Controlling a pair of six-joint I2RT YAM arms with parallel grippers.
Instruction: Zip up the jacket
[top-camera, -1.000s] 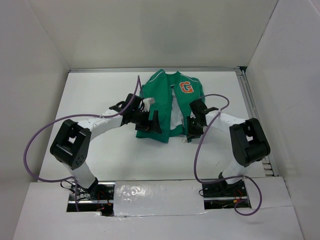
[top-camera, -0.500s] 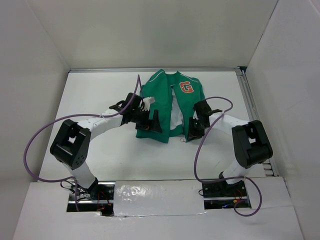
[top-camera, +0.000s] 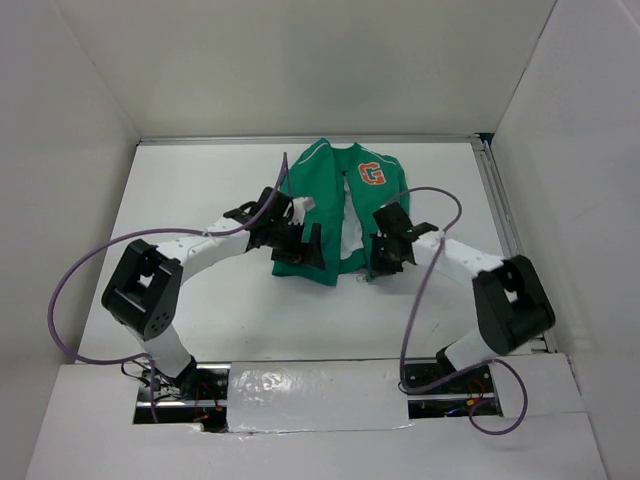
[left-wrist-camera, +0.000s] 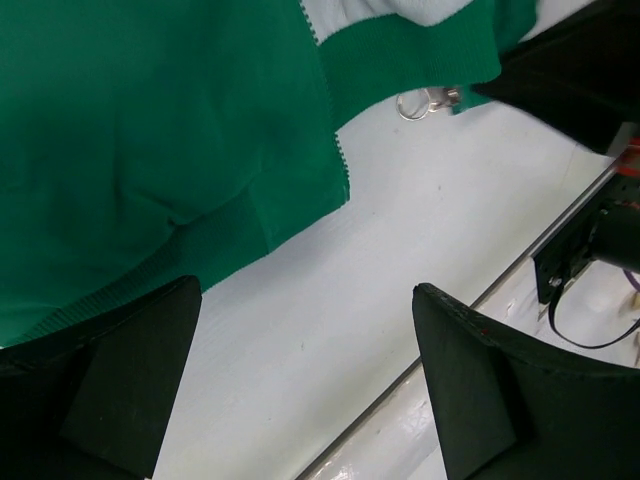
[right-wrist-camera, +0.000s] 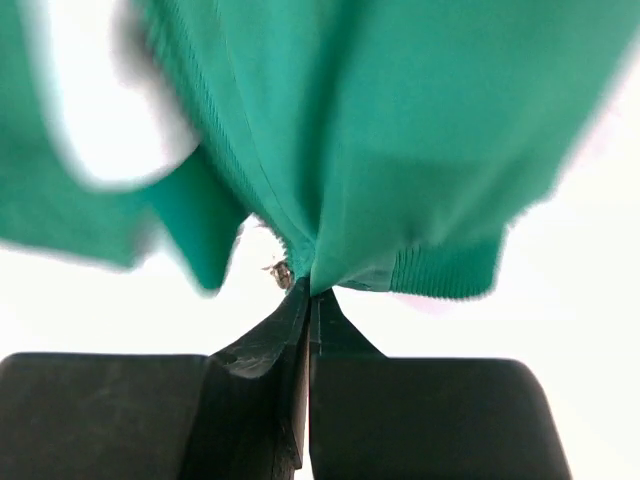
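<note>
The green jacket (top-camera: 325, 190) lies unzipped on the white table, its pale lining showing down the middle and the orange G patch (top-camera: 373, 174) on its right panel. My right gripper (top-camera: 376, 266) is shut on the bottom corner of the right panel. In the right wrist view the hem of the jacket (right-wrist-camera: 400, 130) is pinched at the tips of the gripper (right-wrist-camera: 312, 290), beside the small metal zipper slider (right-wrist-camera: 281, 272). My left gripper (top-camera: 300, 247) stands open over the left panel's hem. The left wrist view shows the jacket (left-wrist-camera: 150, 130), a metal pull ring (left-wrist-camera: 413, 103), and bare table inside the gripper (left-wrist-camera: 305, 290).
White walls enclose the table on three sides. A metal rail (top-camera: 497, 210) runs along the right edge. Purple cables (top-camera: 70, 290) loop from both arms. The right arm's black end (left-wrist-camera: 590, 70) shows at the top right of the left wrist view.
The right gripper has closed on the jacket's bottom right hem and shifted slightly left, its elbow swinging right and down. The left arm has barely moved.
</note>
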